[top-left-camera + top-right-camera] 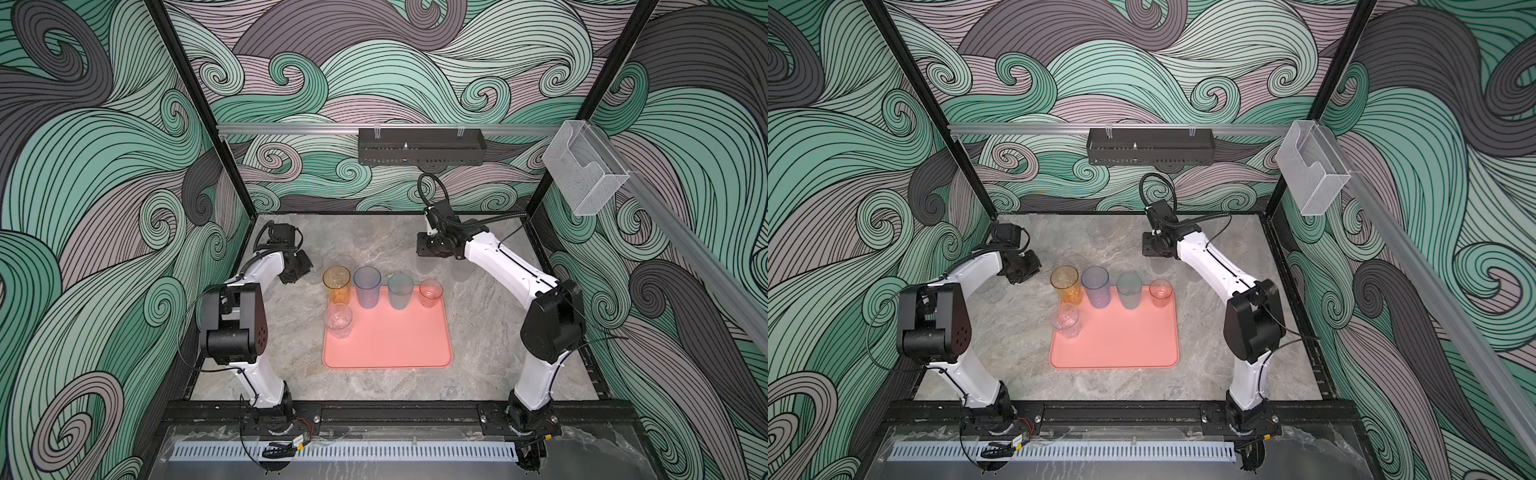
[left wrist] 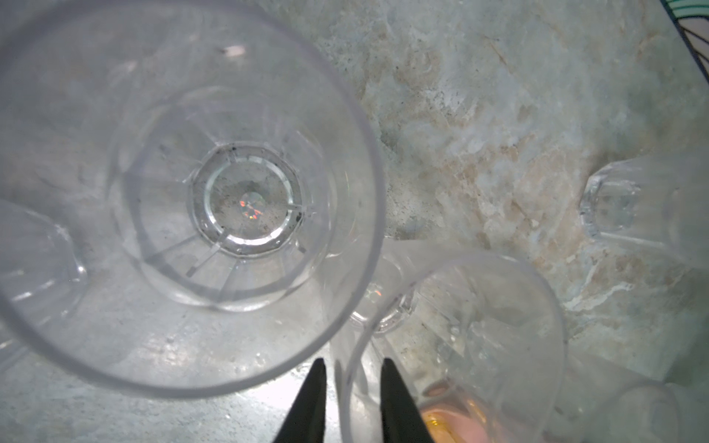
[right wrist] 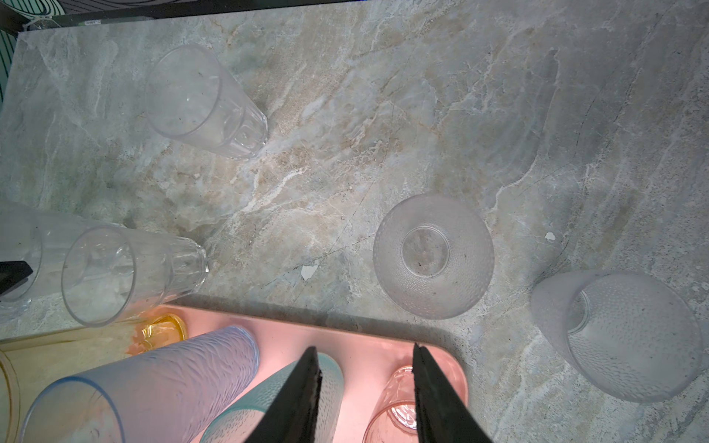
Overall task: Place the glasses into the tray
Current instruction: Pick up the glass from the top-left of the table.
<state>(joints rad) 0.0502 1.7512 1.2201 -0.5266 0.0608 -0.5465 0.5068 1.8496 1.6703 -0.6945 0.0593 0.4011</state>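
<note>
Soft, even light in both top views; wrist views dimmer, the nearest clear faceted plastic tumbler (image 2: 245, 199) blurred.

We find the tray (image 1: 386, 343) on the worktop (image 1: 490, 332) | row of four glasses (image 1: 367, 286) along its far edge | fifth glass (image 1: 338, 322) before row's left end | further glasses (image 3: 433, 255) behind tray.

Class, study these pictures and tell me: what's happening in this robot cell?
Two robot arms are loading see-through tumblers onto a flat salmon-pink rectangular tray. Five stand on it. The left claw straddles the rim of another clear tumbler on the grey marble table, jaws not yet clamped; the right claw hangs open and empty.
</note>
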